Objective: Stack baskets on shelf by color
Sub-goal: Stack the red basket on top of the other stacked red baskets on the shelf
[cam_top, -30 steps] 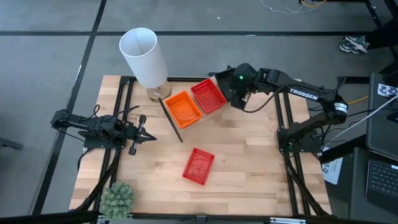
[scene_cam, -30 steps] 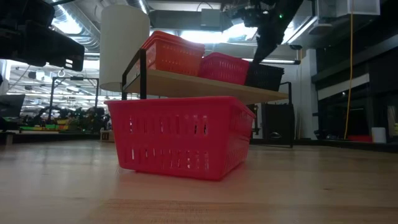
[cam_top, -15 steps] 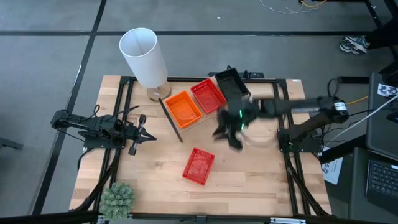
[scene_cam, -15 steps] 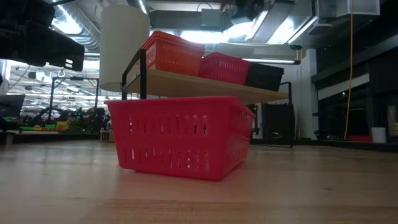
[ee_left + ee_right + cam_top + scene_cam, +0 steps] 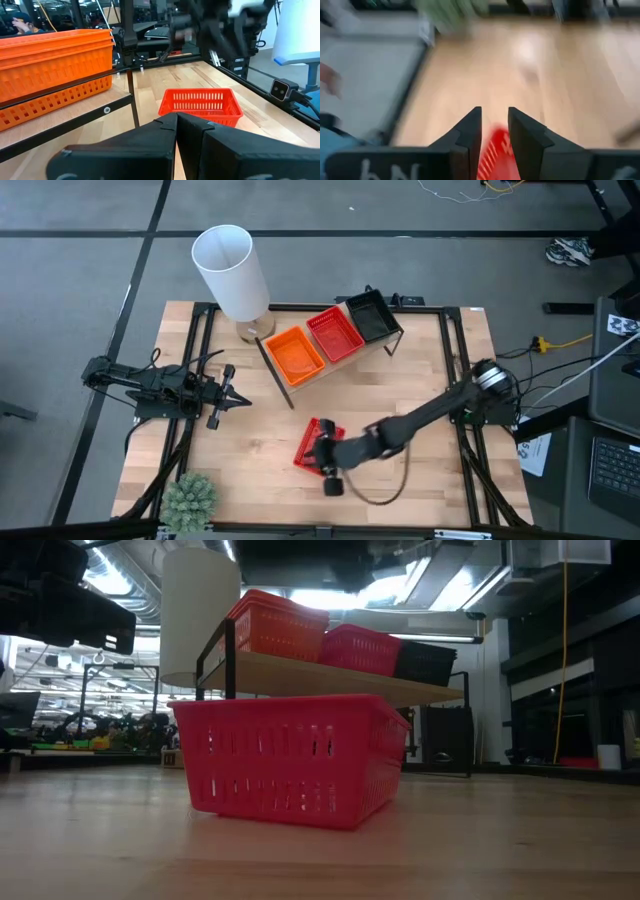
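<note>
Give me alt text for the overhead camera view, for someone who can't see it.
The right pincer is over a lone red basket on the table, while the left pincer waits at the left side. Orange, red and black baskets sit side by side on the shelf beside a tall white cylinder.

Grey floor [image 5: 80,270], bright ceiling lights [image 5: 345,600]

Right gripper [image 5: 322,452] hangs over the loose red basket [image 5: 312,442]; bare tabletop [image 5: 420,375] separates it from the shelf [image 5: 283,384].

right pincer [image 5: 328,463] | over red basket [image 5: 312,442] | left arm [image 5: 160,388] waits
</note>
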